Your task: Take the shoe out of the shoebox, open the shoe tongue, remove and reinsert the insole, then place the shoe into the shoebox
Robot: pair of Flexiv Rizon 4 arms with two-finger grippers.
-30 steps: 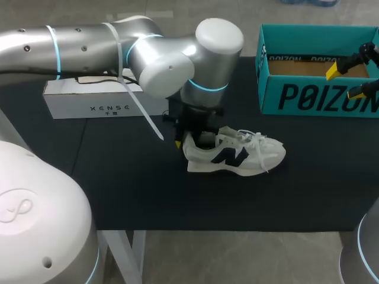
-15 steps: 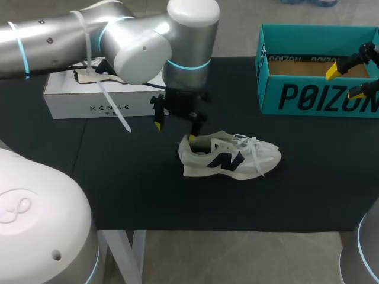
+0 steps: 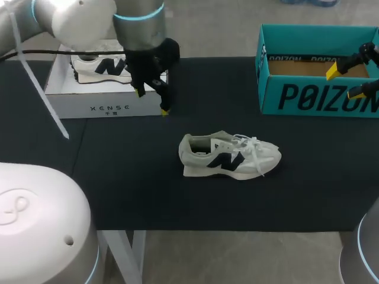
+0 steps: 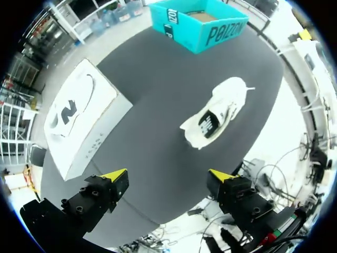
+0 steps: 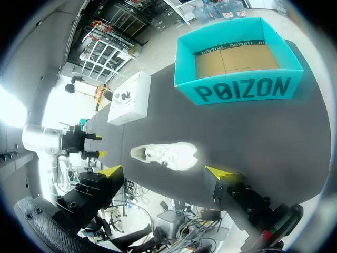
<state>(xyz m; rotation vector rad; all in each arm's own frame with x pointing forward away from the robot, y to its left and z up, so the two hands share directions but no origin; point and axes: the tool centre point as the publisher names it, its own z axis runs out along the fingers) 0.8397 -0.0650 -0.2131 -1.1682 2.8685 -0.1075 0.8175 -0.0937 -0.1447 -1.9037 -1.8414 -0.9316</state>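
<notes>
1. The shoe (image 3: 230, 157) is standing on its sole on the dark table (image 3: 118, 189), in the middle of the head view frame. It is outside the shoebox (image 3: 320, 97).
2. The shoe is white with a dark side logo. Its heel is pointing to the left of the frame and its toe to the right, and its laces are lying loose over the top.
3. The shoebox is teal and open-topped and is sitting in the upper right of the frame, well apart from the shoe. Its brown cardboard floor is showing bare.
4. The left gripper (image 3: 151, 102) is hanging in the upper left of the frame, over the front edge of a white box (image 3: 77, 109). Its fingers are spread and are grasping nothing.
5. In the left wrist view, the shoe is lying ahead of the spread yellow tips, with bare table between them.
6. The right gripper (image 3: 346, 81) is hovering at the right edge of the frame, over the right part of the shoebox. It is released, with nothing between its fingers.
7. In the right wrist view, the shoe is lying ahead of the fingers and the shoebox is sitting beyond it.
8. A second white shoe (image 3: 98, 66) with a dark logo is showing on top of the white box.
</notes>
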